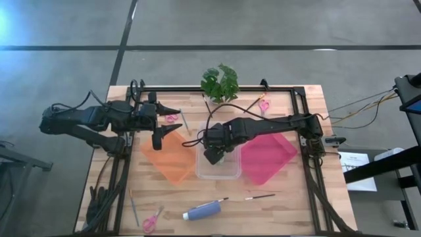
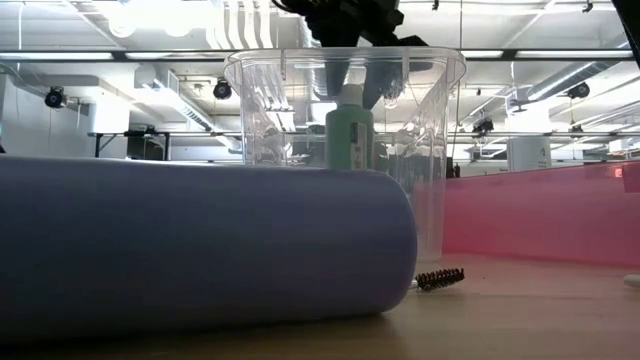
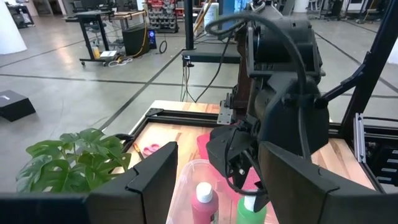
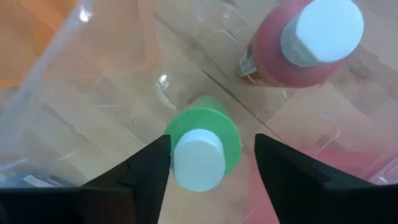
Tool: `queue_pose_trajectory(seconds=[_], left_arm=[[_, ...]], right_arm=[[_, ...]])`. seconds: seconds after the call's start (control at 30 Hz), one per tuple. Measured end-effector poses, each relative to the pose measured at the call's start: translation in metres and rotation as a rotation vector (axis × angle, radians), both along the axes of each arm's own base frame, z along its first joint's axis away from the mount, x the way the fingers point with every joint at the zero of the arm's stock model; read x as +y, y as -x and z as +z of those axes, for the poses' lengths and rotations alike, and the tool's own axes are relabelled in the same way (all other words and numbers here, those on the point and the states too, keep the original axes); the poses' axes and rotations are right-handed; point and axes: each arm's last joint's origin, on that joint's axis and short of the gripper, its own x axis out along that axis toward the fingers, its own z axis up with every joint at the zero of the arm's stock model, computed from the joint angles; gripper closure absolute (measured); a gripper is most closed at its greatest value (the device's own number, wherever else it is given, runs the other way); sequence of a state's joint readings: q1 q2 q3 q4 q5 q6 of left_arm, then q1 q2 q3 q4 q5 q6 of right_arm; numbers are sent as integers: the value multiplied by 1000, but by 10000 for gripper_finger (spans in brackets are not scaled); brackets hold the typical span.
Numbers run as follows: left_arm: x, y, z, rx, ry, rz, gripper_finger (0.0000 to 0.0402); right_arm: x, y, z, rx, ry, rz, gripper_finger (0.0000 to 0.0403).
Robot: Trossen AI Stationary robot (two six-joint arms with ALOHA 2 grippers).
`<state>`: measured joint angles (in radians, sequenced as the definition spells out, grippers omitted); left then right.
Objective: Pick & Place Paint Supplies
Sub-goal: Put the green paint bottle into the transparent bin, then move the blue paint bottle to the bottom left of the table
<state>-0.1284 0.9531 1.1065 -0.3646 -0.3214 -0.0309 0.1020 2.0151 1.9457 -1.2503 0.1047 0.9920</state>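
Blue bottle (image 2: pixel 190 250) fills the low view, lying on its side at the table's front edge, just in front of the clear bin (image 2: pixel 345 150). From above it lies near a paintbrush (image 1: pixel 260 196), with pink-handled scissors (image 1: pixel 152 220) off to the left.

Right gripper (image 4: pixel 211 165) hangs over the bin, fingers spread wide on either side of the green bottle (image 4: pixel 202 149); pads clear of the cap, nothing held. Green bottle stands upright on the bin floor. Pink bottle (image 4: pixel 308 40) stands beside it, also upright, apart from it.

Step, as I read it: placing green bottle in bin, release stage, two bottles binned.

Left gripper (image 1: pixel 160 125) sits over the back corner of the orange mat (image 1: pixel 172 155), fingers parted, empty, waiting. Second pair of scissors (image 1: pixel 264 104) and a brush (image 1: pixel 185 120) lie at the back of the table near the plant (image 1: pixel 220 82). Pink mat (image 1: pixel 268 153) sits right of the bin.

Next move calls for a straight lift out of the bin without clipping the green cap or the bin wall, then a reach to the front for the blue bottle. It lies on its side, so it may roll; grip across the body.
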Motion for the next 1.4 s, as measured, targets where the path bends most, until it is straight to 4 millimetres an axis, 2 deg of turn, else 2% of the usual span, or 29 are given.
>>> queue_pose_trajectory(seconds=[0.4,0.7,0.83,0.97,1.13,1.3,1.4], left_arm=[[0,0,0,2,0,-1,170],[0,1,-5,43,23,-7,170],[-4,3,-12,116,106,-102,170],[-12,4,-17,184,222,-273,170],[-38,9,-24,305,400,-549,170],[-89,23,-30,443,491,-752,170],[-119,30,-39,516,504,-756,170]], right_arm=[[-3,5,16,-38,73,-50,163],[-9,39,71,-209,144,-143,163],[-6,60,96,-271,164,-65,162],[2,76,113,-314,177,18,162],[7,96,131,-372,172,49,162],[10,114,146,-429,162,49,162],[13,123,153,-463,182,30,162]])
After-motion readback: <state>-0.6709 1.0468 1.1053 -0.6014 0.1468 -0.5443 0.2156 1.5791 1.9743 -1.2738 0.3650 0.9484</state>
